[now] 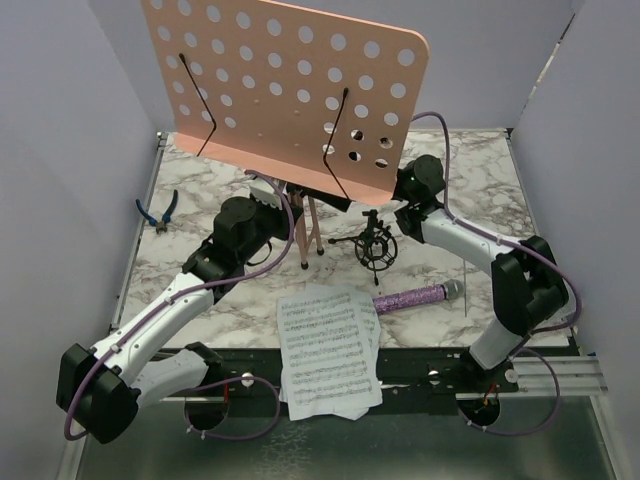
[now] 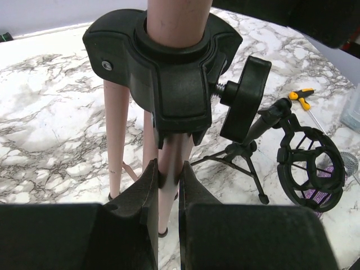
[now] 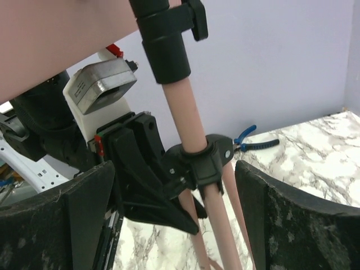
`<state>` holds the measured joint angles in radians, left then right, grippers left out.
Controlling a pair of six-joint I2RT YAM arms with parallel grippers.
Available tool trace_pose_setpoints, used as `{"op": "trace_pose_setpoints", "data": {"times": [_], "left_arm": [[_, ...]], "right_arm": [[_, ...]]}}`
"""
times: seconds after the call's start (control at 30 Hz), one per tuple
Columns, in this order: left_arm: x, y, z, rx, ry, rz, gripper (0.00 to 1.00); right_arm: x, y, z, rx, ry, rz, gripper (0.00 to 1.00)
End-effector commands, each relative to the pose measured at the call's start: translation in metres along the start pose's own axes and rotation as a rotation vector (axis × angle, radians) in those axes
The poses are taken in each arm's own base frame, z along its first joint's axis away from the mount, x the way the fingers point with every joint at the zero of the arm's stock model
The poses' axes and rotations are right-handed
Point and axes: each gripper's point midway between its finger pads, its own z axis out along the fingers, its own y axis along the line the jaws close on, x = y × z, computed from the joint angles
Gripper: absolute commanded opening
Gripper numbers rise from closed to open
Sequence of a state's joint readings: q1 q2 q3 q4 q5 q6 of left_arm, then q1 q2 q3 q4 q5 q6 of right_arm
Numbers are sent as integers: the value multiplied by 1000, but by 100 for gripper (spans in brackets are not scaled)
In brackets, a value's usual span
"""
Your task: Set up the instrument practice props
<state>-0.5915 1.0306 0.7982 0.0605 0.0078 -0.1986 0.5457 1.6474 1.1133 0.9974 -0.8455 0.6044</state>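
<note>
The pink perforated music stand (image 1: 280,90) stands upright at the middle back of the marble table. My left gripper (image 2: 167,169) is shut on one pink tripod leg (image 2: 169,202), just under the black hub (image 2: 169,73). My right gripper (image 3: 174,169) is open wide at the stand's right side, with the pole (image 3: 183,112) and hub ahead between its fingers, touching neither. The small black tripod shock-mount (image 1: 375,245) stands right of the legs. The glittery purple microphone (image 1: 415,297) lies in front of it. White sheet-music pages (image 1: 328,350) lie at the near edge.
Blue-handled pliers (image 1: 158,210) lie at the table's left edge and show behind the stand (image 3: 253,140). A yellow-handled screwdriver (image 2: 301,97) lies to the right beyond the shock-mount (image 2: 309,169). Purple walls close in the left, back and right sides.
</note>
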Motion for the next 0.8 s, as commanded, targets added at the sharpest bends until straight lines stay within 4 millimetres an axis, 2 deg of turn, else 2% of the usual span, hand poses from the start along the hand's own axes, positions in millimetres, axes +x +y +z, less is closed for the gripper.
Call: {"op": "trace_pose_setpoints", "data": {"times": [0.0, 0.27, 0.47, 0.77], "left_arm": [[-31, -29, -11, 121, -89, -45, 0], [-29, -31, -13, 134, -83, -58, 0], [-24, -35, -10, 152, -67, -70, 0], [-22, -36, -11, 153, -64, -72, 0]], "right_arm": [[-6, 1, 10, -93, 9, -25, 91], [-8, 1, 27, -224, 42, 14, 86], [-10, 3, 42, -266, 46, 31, 83], [-6, 1, 55, -295, 62, 36, 76]]}}
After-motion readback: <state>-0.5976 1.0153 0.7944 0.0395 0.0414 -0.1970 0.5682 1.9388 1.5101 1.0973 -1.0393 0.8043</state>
